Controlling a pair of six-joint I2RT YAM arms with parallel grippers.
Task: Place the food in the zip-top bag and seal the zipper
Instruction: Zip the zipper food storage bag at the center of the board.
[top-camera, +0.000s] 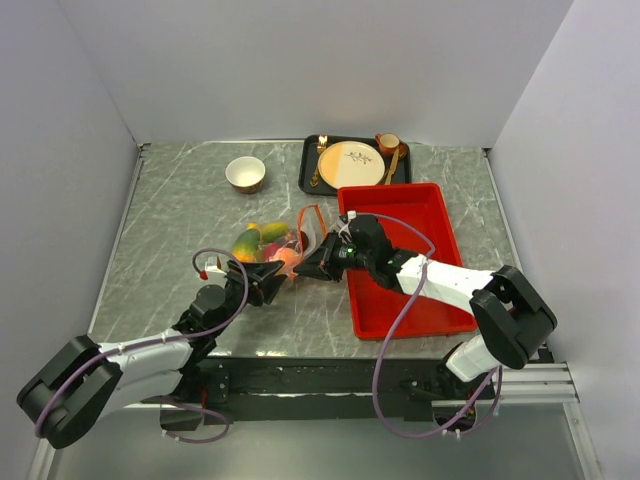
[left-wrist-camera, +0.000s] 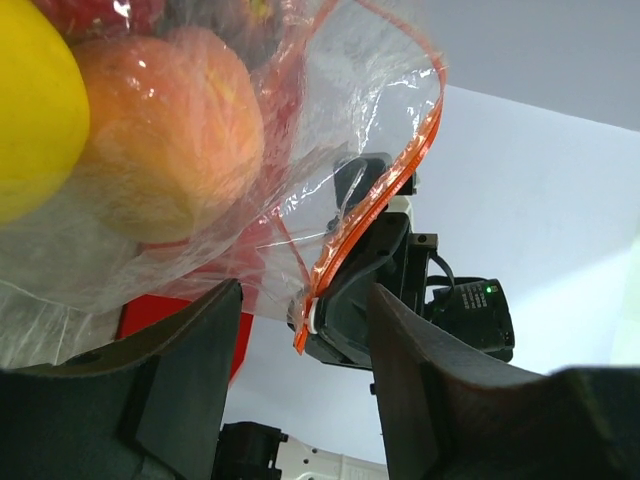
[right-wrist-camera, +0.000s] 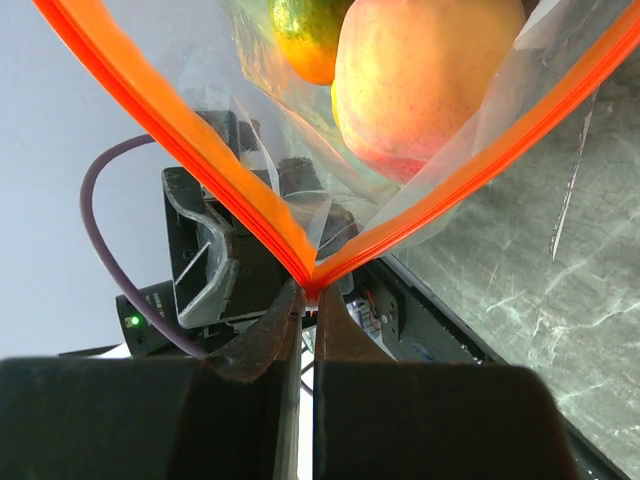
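The zip-top bag (top-camera: 285, 240) lies mid-table with its mouth open and the food inside: a peach (right-wrist-camera: 420, 80), an orange-green mango (right-wrist-camera: 308, 38) and a yellow lemon (left-wrist-camera: 30, 110) show through the plastic. The orange-red zipper (right-wrist-camera: 230, 190) spreads in a V. My right gripper (right-wrist-camera: 308, 292) is shut on the zipper's end, at the point of the V; it also shows in the top view (top-camera: 306, 268). The white slider tab (left-wrist-camera: 313, 315) sits at that end. My left gripper (left-wrist-camera: 303, 292) is open under the bag's lower corner, holding nothing; in the top view (top-camera: 266, 283) it sits just left of the right one.
A red tray (top-camera: 440, 215) lies right of the bag, under my right arm. Behind it stands a dark tray with a cream plate (top-camera: 350, 163), cutlery and a cup. A small bowl (top-camera: 245, 173) stands at the back left.
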